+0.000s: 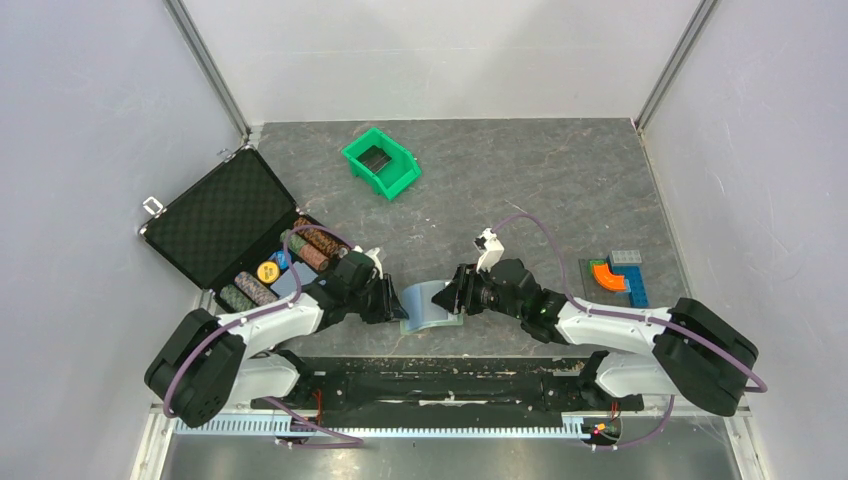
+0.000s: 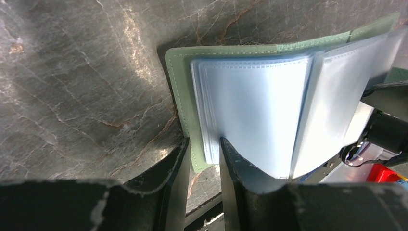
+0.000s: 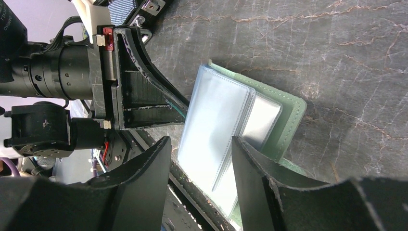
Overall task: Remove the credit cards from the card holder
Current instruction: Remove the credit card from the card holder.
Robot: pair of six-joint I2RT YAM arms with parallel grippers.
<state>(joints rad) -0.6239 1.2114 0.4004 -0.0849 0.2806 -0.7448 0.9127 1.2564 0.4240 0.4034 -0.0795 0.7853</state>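
The card holder lies spread open near the table's front edge between both grippers. It has a pale green cover and several clear bluish sleeves. My left gripper is part open at the holder's left corner, with cover and sleeve edges between its fingers. It comes in from the holder's left side. My right gripper stands open at the holder's right side. One pale sleeve leaf lies loose between its fingers. No credit cards show in the sleeves.
An open black foam-lined case with rows of poker chips sits at the left. A green bin with something dark inside stands at the back. Coloured toy bricks lie at the right. Grey walls close in three sides.
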